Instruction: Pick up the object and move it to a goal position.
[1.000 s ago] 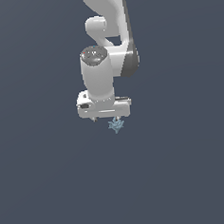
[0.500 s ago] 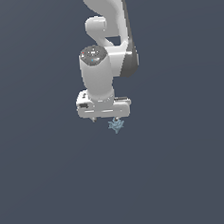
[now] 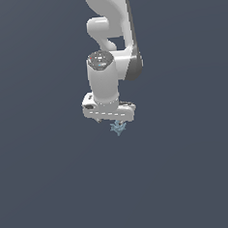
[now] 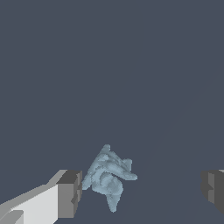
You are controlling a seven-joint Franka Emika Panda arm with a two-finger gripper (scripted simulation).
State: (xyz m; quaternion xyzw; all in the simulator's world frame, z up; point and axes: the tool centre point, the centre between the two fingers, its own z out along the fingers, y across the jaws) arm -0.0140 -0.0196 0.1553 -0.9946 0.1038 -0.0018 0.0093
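Observation:
The object is a tiny pale blue-grey spiky lump lying on the dark floor, directly under the white arm's hand. In the wrist view the object sits between the two grey fingers, close beside one fingertip and far from the other fingertip. My gripper hangs just above it, pointing down, and the gripper stands open with a wide gap. Whether that near finger touches the object I cannot tell.
A plain dark grey-blue floor stretches around the arm in every direction. The white arm rises from the hand toward the exterior view's top edge. No other object or container shows.
The hand has sunk a little toward the object. The object has stayed where it lay.

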